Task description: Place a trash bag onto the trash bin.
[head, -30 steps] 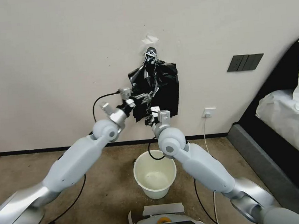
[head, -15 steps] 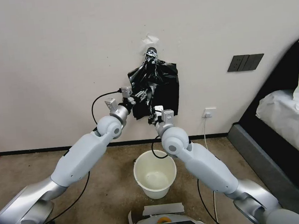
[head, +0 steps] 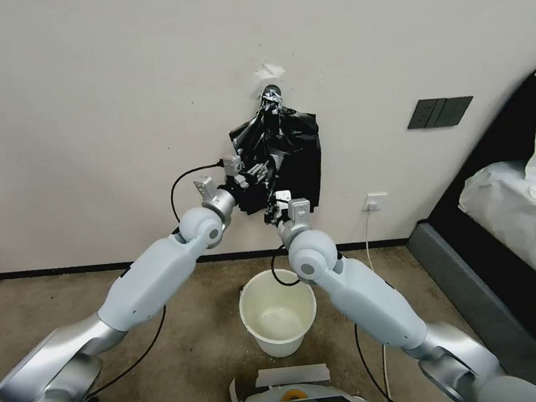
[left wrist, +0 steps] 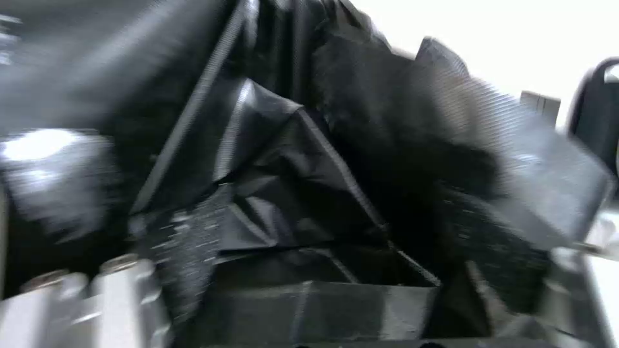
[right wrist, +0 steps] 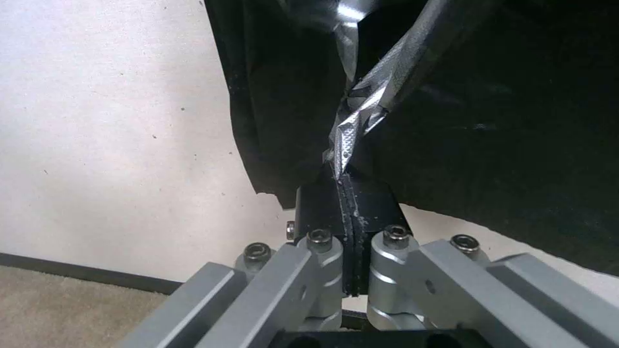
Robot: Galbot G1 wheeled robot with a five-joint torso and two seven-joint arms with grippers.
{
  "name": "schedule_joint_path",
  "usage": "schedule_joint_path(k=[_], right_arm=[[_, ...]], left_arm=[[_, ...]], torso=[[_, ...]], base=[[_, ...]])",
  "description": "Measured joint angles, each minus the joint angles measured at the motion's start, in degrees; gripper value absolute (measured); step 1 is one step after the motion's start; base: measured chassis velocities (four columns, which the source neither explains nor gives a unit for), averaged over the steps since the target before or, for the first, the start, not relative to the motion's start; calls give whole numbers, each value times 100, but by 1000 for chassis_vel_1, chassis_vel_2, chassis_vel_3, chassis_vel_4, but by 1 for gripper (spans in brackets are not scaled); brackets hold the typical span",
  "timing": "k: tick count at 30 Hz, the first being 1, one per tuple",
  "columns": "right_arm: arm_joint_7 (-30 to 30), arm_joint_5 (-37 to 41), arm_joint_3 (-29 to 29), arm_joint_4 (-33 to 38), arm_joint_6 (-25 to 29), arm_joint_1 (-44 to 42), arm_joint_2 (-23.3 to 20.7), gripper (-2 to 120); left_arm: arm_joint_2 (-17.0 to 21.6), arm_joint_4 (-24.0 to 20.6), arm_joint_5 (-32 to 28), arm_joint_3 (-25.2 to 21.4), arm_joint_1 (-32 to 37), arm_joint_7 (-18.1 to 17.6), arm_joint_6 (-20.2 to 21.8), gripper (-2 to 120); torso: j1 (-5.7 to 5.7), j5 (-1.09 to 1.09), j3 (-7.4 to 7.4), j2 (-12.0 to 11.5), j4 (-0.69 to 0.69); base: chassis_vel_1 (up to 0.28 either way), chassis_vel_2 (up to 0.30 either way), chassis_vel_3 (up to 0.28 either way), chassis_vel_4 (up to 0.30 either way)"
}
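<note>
Between the closed right pincer's (right wrist: 348,193) pads, a crinkly black trash bag (right wrist: 361,121) (silvery glints).

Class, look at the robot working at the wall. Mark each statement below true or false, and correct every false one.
1. The right gripper is shut on a strip of the trash bag. True.
2. The trash bin stands on the bed. False: it stands on the carpet, below the arms.
3. A bag already lines the bin. False: its inside is bare.
4. The bunch of bags hangs on the wall above the bin. True.
5. The left gripper reaches into the bin. False: it is up at the hanging bags, fingers spread.
</note>
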Motion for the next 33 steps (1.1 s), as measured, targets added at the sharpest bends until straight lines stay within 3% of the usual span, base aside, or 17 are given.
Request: schedule_joint_path(k=[4, 5, 21, 25, 31, 32, 33], right_arm=[[-24, -45, 4, 7, 26, -21, 0, 0], [-93, -153, 23, 34, 78, -65, -46, 0], [-526, -523, 73, 105, 206, -100, -132, 0], [-767, -824, 123, 490, -49, -298, -294, 14], [-973, -1077, 280, 714, -240, -482, -373, 23], [-1549, -1778, 568, 914, -182, -755, -487, 38], [-1917, -2236, 743, 966, 44, -840, -554, 43]], left_arm=[[-40, 56, -6, 35, -71, -93, 78, 91], [-69, 127, -5, 91, -159, -161, 245, 76], [-40, 212, 80, 66, -120, -328, 343, 18], [-62, 282, 93, 38, -150, -337, 326, 1], [-68, 310, 104, 26, -161, -338, 323, 0], [-49, 320, 117, 20, -169, -337, 318, 0], [-40, 324, 119, 18, -169, -337, 317, 0]], torso=[[0, 0, 0, 0, 0], [0, 0, 0, 0, 1], [0, 0, 0, 0, 2], [0, 0, 0, 0, 1], [0, 0, 0, 0, 0], [0, 0, -1, 0, 1], [0, 0, 0, 0, 0]], base=[[0, 0, 0, 0], [0, 0, 0, 0], [0, 0, 0, 0], [0, 0, 0, 0], [0, 0, 0, 0], [0, 0, 0, 0], [0, 0, 0, 0]])
